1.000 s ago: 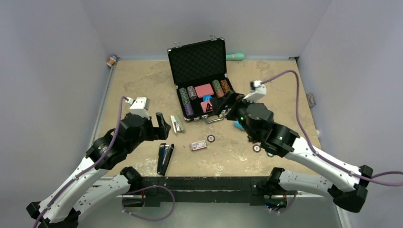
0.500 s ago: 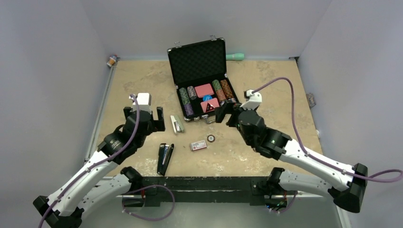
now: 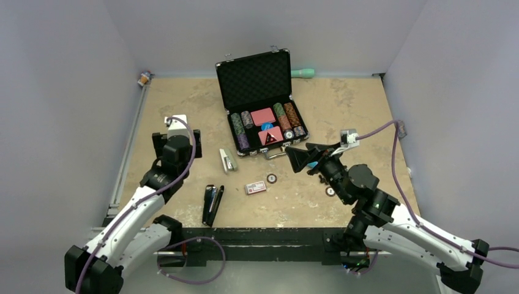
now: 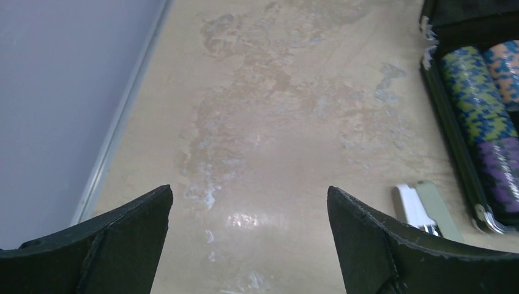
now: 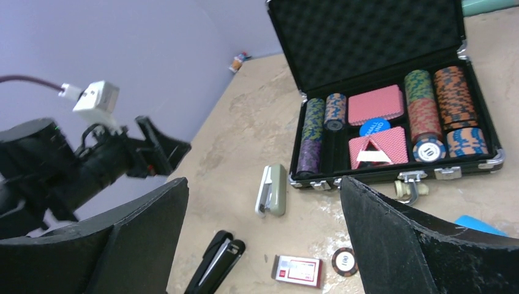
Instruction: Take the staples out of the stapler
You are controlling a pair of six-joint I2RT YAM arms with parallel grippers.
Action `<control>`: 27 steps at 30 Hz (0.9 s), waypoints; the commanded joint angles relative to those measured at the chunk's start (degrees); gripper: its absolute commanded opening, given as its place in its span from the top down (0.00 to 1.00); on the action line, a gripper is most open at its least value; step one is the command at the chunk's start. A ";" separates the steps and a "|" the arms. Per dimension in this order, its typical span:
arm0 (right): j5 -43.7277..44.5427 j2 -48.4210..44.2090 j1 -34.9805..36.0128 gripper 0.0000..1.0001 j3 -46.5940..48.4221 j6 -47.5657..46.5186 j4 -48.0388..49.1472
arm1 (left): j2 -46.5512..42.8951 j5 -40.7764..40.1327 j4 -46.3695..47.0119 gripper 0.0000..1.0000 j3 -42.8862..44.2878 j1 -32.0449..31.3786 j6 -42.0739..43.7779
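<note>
Tan, mottled tabletop (image 3: 183,104) fills our overhead view, boxed in by grey walls. Nearest the bottom edge, left of centre, we see the stapler (image 3: 212,205) lying flat, black and slim, with neither arm touching it. Just to its right sits a small red-and-white box (image 3: 256,187), a loose poker chip (image 3: 271,179) beside it. Higher up, the left gripper (image 4: 248,199) hovers with its fingers spread wide over bare table, left of a small grey stapler (image 3: 228,160). The right gripper (image 5: 264,187), likewise parted and empty, hangs right of centre. Beyond, at top centre, a chip case (image 3: 254,79) stands open.
</note>
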 commanded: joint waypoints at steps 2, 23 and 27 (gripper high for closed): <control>-5.16 -4.39 -0.01 0.01 -4.18 -1.00 6.18 | 6.94 0.13 18.76 0.00 -1.58 7.61 8.64; -6.73 -9.90 -0.04 0.01 -8.35 3.77 3.23 | 29.01 19.44 59.44 0.00 -12.79 18.76 12.20; -6.92 -10.59 0.04 0.01 -9.07 4.41 4.01 | 33.09 18.58 80.39 0.00 -21.63 19.30 10.96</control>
